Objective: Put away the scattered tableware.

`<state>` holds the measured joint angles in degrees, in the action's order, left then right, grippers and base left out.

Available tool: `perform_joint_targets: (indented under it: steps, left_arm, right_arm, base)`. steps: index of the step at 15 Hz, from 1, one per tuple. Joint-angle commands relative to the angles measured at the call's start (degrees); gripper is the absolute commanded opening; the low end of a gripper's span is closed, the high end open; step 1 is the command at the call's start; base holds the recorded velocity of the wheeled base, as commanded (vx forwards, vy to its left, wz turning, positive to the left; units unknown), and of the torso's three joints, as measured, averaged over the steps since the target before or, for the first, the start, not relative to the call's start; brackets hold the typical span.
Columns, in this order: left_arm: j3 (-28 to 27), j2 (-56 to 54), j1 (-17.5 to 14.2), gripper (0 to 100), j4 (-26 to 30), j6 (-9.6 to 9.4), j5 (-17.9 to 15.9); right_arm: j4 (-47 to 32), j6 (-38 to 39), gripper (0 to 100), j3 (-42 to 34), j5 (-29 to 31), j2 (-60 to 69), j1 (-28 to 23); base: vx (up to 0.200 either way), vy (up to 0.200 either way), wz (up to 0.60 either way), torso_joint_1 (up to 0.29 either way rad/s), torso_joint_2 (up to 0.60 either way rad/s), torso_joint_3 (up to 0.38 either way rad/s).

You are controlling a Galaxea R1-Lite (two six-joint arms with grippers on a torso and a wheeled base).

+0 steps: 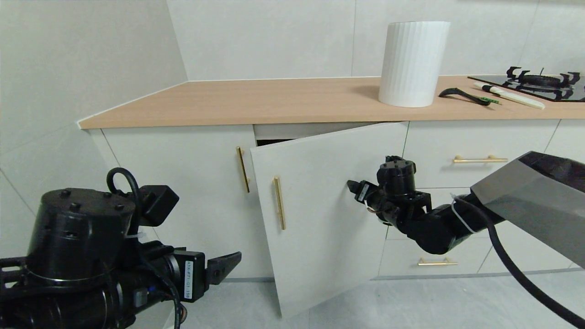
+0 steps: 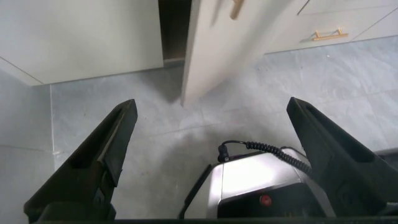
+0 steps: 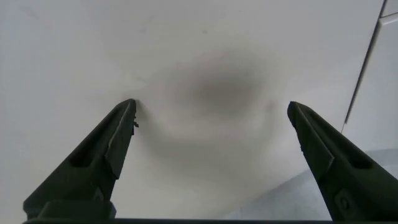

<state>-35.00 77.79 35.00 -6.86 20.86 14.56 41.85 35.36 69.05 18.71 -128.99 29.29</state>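
Note:
On the wooden counter (image 1: 274, 98) a black spoon (image 1: 462, 95) and a long white utensil (image 1: 514, 98) lie beside a tall white ribbed holder (image 1: 413, 64). Below them a white cabinet door (image 1: 324, 228) with a gold handle (image 1: 279, 202) hangs partly open. My right gripper (image 1: 353, 186) is open and empty, its tips right at the door's front face (image 3: 205, 74), to the right of the handle. My left gripper (image 1: 226, 266) is low at the left, open and empty, over the grey floor (image 2: 186, 143).
A black gas hob (image 1: 544, 84) sits at the counter's far right. Drawers with gold handles (image 1: 480, 159) lie right of the open door, and a closed door (image 1: 192, 192) is to its left. A tiled wall closes off the left side.

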Motion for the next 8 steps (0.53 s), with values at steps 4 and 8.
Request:
perform_joint_targets:
  steps: [4,8]
  left_arm:
    - [0.1,0.2,0.1,100,0.0,0.06,-0.1]
    - [0.1,0.4,0.0,100,0.0,0.06,0.0]
  right_arm:
    - [0.0,0.2,100,3.6,2.4,-3.5,-1.7]
    - [0.0,0.1,100,6.0,4.9,-5.6,-3.2]
  base:
    - [0.000,0.000,0.00,0.000,0.00,0.000]
    - [0.000,0.000,0.00,0.000,0.00,0.000]
